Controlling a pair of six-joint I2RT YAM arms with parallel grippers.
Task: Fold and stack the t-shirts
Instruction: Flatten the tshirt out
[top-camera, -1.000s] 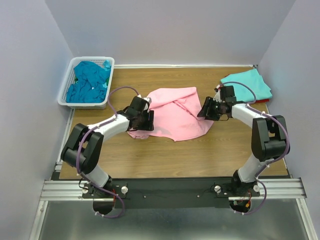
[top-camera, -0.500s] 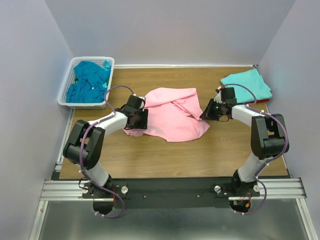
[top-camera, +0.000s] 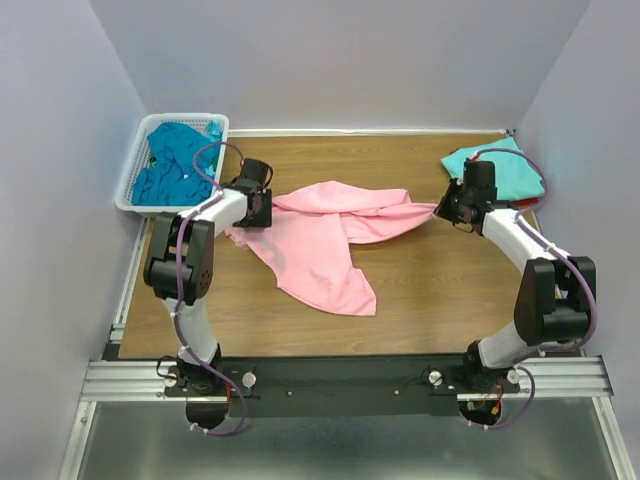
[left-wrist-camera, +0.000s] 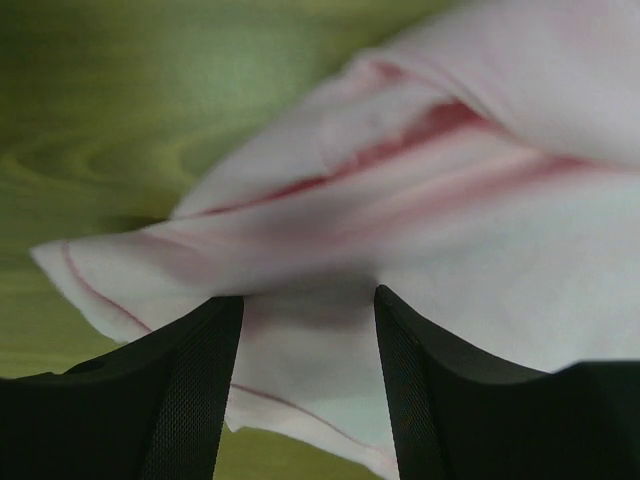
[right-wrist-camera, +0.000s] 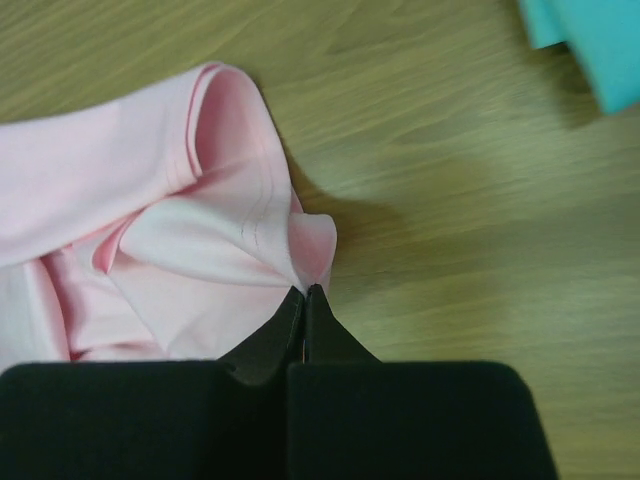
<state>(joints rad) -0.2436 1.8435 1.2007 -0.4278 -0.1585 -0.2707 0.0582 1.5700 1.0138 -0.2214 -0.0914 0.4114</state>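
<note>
Now: pink t-shirt (top-camera: 320, 245) lies rumpled across mid-counter (top-camera: 450, 290), stretched between both arms. Right pincer (right-wrist-camera: 304, 292) pinched tight on a fold at the shirt's right edge. Left pincer (left-wrist-camera: 308, 300) wide, fingers astride the shirt's left end; no clear hold. Aqua t-shirt (top-camera: 508, 172) folded at far right corner, just beyond right pincer. Teal t-shirts (top-camera: 178, 165) heaped in white basket (top-camera: 128, 190), far left.

Left gripper (left-wrist-camera: 308, 300) agape, right gripper (right-wrist-camera: 303, 291) clamped — outstretched
</note>
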